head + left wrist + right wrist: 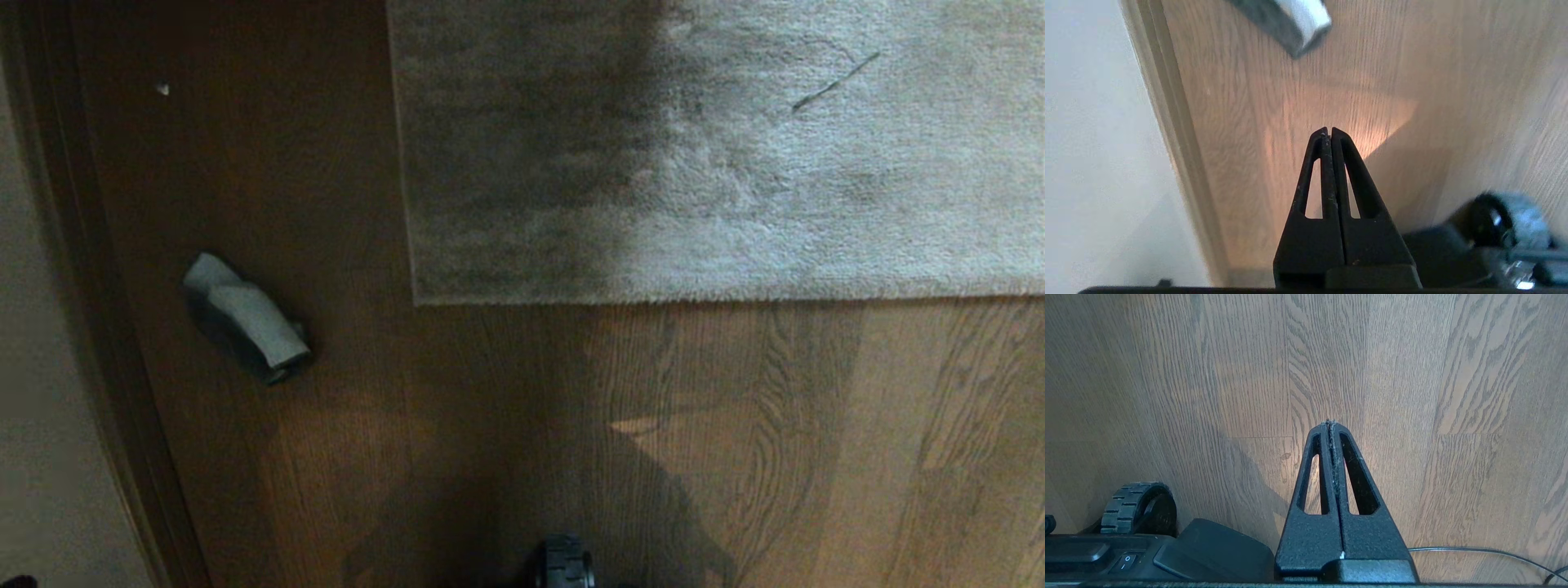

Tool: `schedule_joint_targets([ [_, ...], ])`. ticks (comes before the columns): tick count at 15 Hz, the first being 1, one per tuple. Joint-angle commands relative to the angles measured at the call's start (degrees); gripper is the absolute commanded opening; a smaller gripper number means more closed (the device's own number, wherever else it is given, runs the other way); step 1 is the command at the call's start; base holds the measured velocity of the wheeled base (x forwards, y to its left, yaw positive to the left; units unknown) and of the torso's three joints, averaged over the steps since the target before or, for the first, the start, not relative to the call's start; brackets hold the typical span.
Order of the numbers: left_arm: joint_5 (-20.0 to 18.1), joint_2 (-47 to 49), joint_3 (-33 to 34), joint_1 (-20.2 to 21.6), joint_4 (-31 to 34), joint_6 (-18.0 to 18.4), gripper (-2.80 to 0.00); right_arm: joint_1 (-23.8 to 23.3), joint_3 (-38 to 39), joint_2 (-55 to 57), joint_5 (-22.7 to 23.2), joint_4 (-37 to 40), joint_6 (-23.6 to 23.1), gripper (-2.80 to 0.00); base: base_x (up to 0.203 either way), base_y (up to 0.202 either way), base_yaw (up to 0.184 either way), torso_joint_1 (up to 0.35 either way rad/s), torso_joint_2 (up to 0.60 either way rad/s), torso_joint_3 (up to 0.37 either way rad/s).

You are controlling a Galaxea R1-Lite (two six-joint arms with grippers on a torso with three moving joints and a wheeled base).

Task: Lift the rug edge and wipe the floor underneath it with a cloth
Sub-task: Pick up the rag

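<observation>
Head view shows the straight edge and square corner of the large grey-beige short-pile rug [620, 296] lying flat on the brown wood-grain plank floor [735, 441], with the small grey-blue crumpled cloth [245, 317] on the floor well to its left, near a dark skirting strip [90, 269]. The left pincer [1328, 130] hangs closed and empty above the floor, the cloth [1294, 20] beyond its tips. The right pincer [1329, 424] is closed too, holding nothing, beside the robot's black base [1167, 555].

1. One rug [718, 155] is lying across the upper right of the head view, showing one square corner [418, 300].
2. One cloth [245, 317] is lying at left of centre.
3. Two grippers are showing, one left gripper [1327, 131] and one right gripper [1329, 424].
4. One ridged wheel [1141, 506] is showing at lower left of the right wrist view.
5. One thin cable [1482, 552] is trailing at lower right there.
</observation>
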Motion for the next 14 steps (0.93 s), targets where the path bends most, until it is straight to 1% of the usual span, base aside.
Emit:
schedule_joint_targets([
  [1,0.1,8.0,-1.0,0.0,0.0,1.0,-2.8,0.0,0.0,-0.1,0.0,0.0,0.0,-2.8,0.0,0.0,0.0,0.0,0.0,0.0],
  [5,0.2,21.0,-2.4,-0.3,-2.0,1.7,-2.8,0.0,0.0,0.0,0.0,0.0,0.0,-2.8,0.0,0.0,0.0,0.0,0.0,0.0],
  [9,0.1,34.5,-2.8,0.1,-7.8,1.7,-2.8,0.0,0.0,0.0,0.0,0.0,0.0,-2.8,0.0,0.0,0.0,0.0,0.0,0.0],
  [11,0.0,38.9,-2.5,1.1,-11.7,1.5,-2.8,0.0,0.0,0.0,0.0,0.0,0.0,-2.8,0.0,0.0,0.0,0.0,0.0,0.0],
  [14,-0.4,42.8,-2.1,2.4,-13.9,1.4,-2.8,0.0,0.0,0.0,0.0,0.0,0.0,-2.8,0.0,0.0,0.0,0.0,0.0,0.0],
])
